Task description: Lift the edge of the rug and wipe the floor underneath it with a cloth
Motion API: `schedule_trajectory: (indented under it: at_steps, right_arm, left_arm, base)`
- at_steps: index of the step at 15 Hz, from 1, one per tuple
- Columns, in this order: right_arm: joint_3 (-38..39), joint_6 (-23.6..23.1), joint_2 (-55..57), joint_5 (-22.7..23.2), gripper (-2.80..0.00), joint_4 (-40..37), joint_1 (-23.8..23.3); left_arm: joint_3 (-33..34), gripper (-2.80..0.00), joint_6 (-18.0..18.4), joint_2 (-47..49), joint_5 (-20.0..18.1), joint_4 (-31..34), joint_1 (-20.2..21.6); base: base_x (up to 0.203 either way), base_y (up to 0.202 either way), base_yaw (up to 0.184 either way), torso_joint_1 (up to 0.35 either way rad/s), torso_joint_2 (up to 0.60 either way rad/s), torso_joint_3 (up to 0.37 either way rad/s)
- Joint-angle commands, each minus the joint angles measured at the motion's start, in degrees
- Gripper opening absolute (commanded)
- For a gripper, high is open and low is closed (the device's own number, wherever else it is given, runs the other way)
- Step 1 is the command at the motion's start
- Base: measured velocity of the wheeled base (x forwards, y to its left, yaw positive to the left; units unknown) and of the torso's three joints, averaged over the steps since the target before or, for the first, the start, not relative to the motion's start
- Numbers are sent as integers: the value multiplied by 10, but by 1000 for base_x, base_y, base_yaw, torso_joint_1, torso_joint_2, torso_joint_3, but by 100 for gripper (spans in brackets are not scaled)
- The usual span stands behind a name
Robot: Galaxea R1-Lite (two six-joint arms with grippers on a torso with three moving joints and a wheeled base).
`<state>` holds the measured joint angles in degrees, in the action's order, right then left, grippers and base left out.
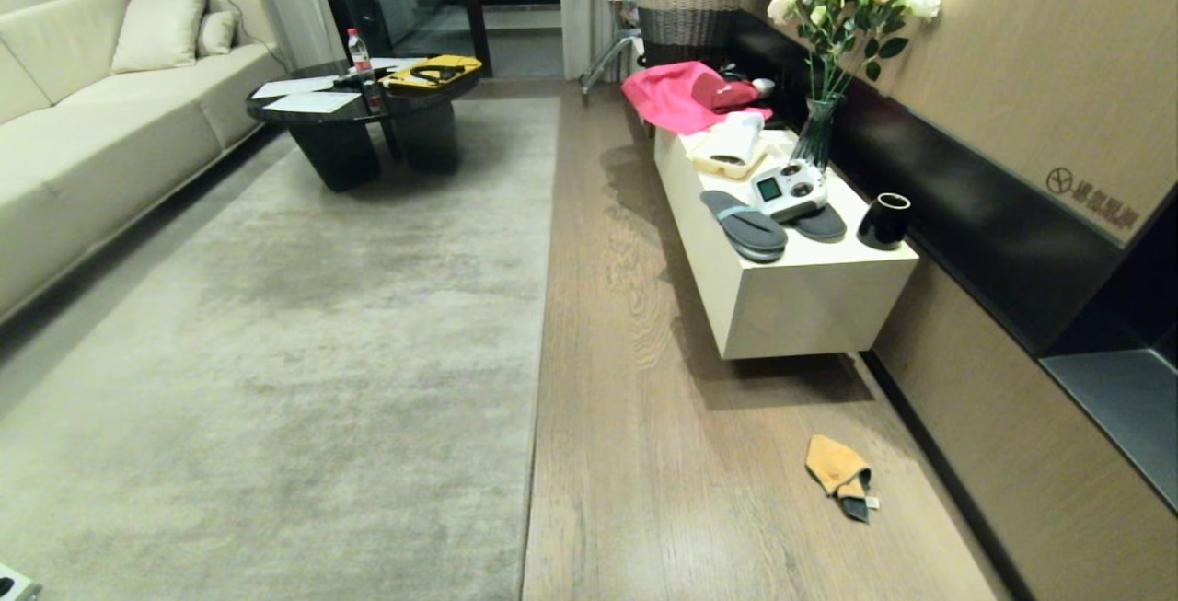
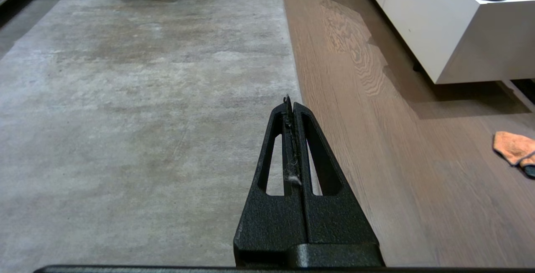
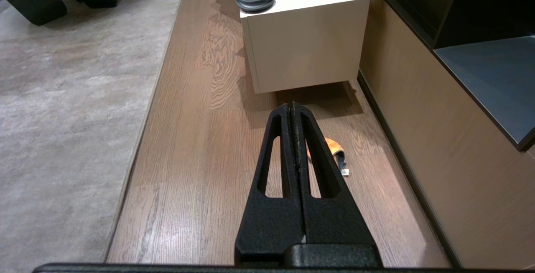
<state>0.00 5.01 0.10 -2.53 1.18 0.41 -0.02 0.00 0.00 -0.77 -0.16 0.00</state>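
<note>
The mottled grey-beige rug lies flat, and its rug edge runs straight beside the wood-grain floor. An orange-yellow cloth with a dark corner and a tag lies crumpled on the floor near the wall. Neither arm shows in the head view. My left gripper is shut and empty, held high over the rug edge, with the cloth far off to its side. My right gripper is shut and empty, high above the floor, with the cloth partly hidden behind its fingers.
A low white cabinet stands against the wall, carrying slippers, a black cup, a vase of flowers and pink fabric. A black coffee table stands on the rug's far end. A cream sofa runs along the left.
</note>
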Motion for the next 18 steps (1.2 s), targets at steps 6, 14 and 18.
schedule_trajectory:
  at_steps: [6,14,18]
  right_arm:
    - [0,0,0,0,-280,0,0]
    - [0,0,0,0,-280,0,0]
    - [0,0,0,0,-280,0,0]
  left_arm:
    - [0,-280,1,1,0,0,0]
    - [0,-280,3,1,0,0,-1]
    - [0,-280,1,1,2,0,0]
  base:
    - [0,0,0,0,0,0]
    - [0,0,0,0,1,-12]
    - [0,0,0,2,5,-170]
